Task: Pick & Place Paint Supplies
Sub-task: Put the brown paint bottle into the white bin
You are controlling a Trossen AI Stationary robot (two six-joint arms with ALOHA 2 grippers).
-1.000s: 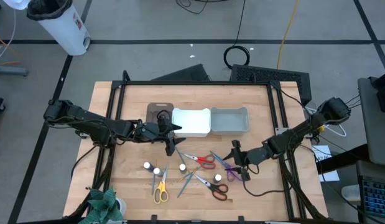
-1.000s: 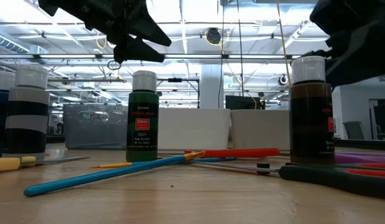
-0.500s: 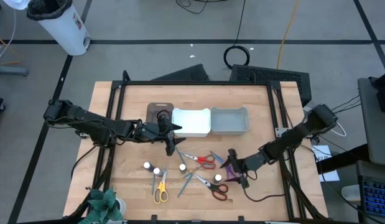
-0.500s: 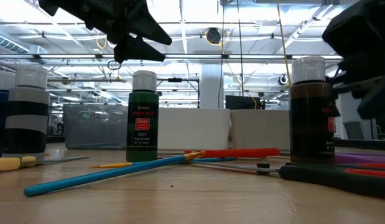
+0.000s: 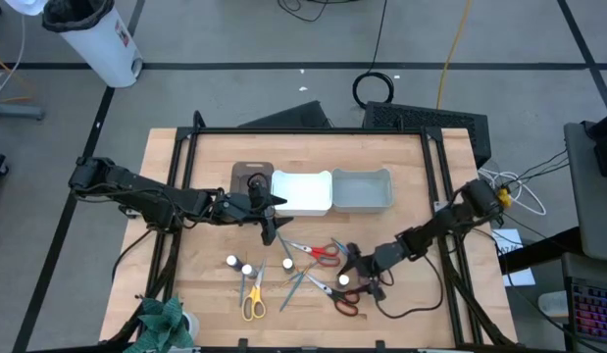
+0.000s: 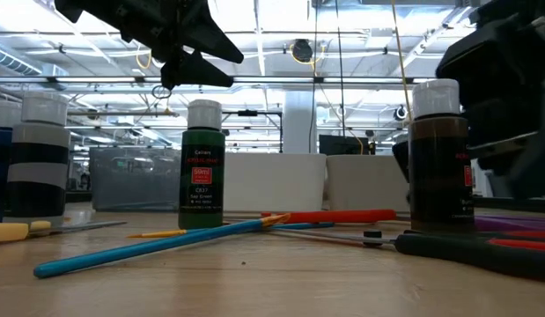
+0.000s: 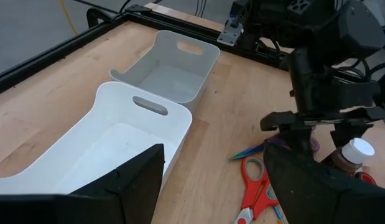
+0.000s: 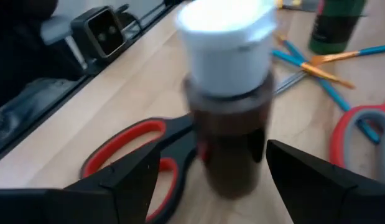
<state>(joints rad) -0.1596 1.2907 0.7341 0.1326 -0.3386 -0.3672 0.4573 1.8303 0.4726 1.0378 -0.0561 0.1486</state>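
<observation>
My right gripper is open low over the table, one finger on either side of a brown bottle with a white cap; I see no touch. The bottle stands upright beside red-and-black scissors. Three more white-capped bottles stand to the left, one of them green. Teal brushes, red scissors and yellow scissors lie flat. My left gripper hovers open at the white bin's near left corner.
A brown bin, the white bin and a grey bin sit in a row at the table's far middle. A black frame runs round the table. Bare wood shows left of the bottles and right of my right arm.
My right gripper has moved toward the table's near left, down to the brown bottle, and now has a finger on each side of it. The left arm has kept still.
</observation>
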